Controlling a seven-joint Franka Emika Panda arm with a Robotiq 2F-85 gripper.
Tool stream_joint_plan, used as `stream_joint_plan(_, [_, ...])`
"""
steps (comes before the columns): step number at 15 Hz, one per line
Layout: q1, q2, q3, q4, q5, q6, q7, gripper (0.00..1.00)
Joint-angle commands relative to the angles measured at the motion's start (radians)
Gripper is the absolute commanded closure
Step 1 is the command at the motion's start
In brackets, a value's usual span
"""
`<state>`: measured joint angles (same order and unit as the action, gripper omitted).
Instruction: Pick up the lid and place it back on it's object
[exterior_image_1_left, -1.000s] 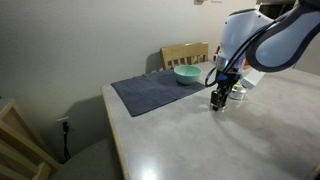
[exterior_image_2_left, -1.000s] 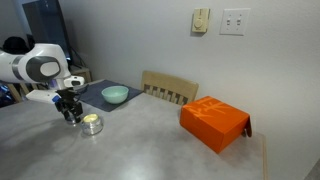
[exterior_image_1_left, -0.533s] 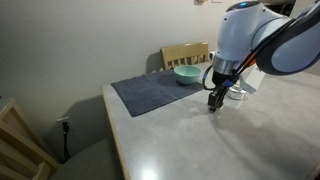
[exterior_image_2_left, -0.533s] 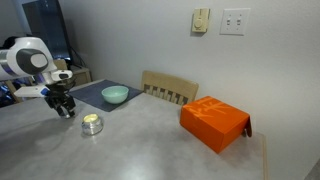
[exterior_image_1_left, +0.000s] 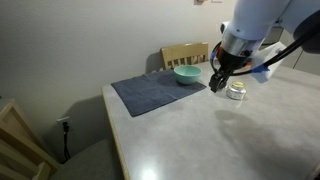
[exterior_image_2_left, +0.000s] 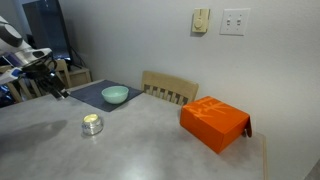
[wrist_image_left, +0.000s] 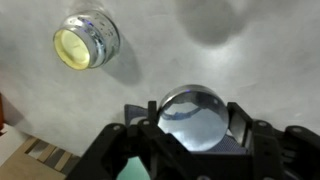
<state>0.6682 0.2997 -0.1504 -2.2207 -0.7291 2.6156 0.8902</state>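
Wrist view shows my gripper (wrist_image_left: 195, 120) closed on the lid (wrist_image_left: 195, 112). The lid is round and shiny, and it sits flat between the two fingers (wrist_image_left: 243, 122). One finger presses on each side of it. The fingers are only as far apart as the lid is wide. I can see reflections in the lid.

The jar (wrist_image_left: 86, 40) is up and to the left of the fingers in this view, apart from them. It stands upright on the table with its top open. The inside looks pale yellow. The lid is not over the jar; it is off to one side of it. A dark, soft shadow lies on the table above the fingers.

In an exterior view the gripper (exterior_image_1_left: 217, 84) hangs in the air above the table (exterior_image_1_left: 180, 140). The jar (exterior_image_1_left: 237, 91) sits just beside the fingers and lower down, not touching them. A green bowl (exterior_image_1_left: 186, 74) rests on a dark cloth (exterior_image_1_left: 150, 93) on the other side of the fingers. A wooden chair (exterior_image_1_left: 186, 52) stands behind the bowl.

In an exterior view the gripper (exterior_image_2_left: 58, 88) is up high, and the jar (exterior_image_2_left: 92, 124) is below it and off to one side. I cannot make out the lid here because it is too small. An orange box (exterior_image_2_left: 213, 122) lies far from the fingers, well past the jar.
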Motion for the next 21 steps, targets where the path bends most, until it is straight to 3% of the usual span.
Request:
stream_joint_plan(1, [-0.050,-0.162,0.051,-0.105,-0.147,-0.107,0.198,0.56])
stream_joint_plan(6, [-0.231,-0.330,0.188,-0.236,-0.158,-0.096,0.233,0.56])
stream_joint_plan(9, [-0.346,-0.391,0.215,-0.308,-0.132,0.009,0.173,0.56])
stream_joint_plan(11, [-0.414,-0.406,0.204,-0.348,-0.129,0.140,0.103,0.56])
stream_joint_plan(12, [-0.379,-0.402,0.136,-0.361,-0.125,0.195,0.071,0.56])
stream_joint_plan(15, [-0.391,-0.352,0.088,-0.386,-0.052,0.308,-0.098,0.56])
stream_joint_plan(16, [-0.385,-0.372,0.103,-0.359,-0.088,0.252,-0.010,0.31])
stream_joint_plan(19, [-0.385,-0.359,0.087,-0.377,-0.069,0.280,-0.063,0.31])
stream_joint_plan(20, [-0.384,-0.358,0.087,-0.377,-0.069,0.282,-0.063,0.56])
stream_joint_plan(21, [-0.378,-0.337,0.084,-0.367,-0.017,0.270,-0.086,0.56])
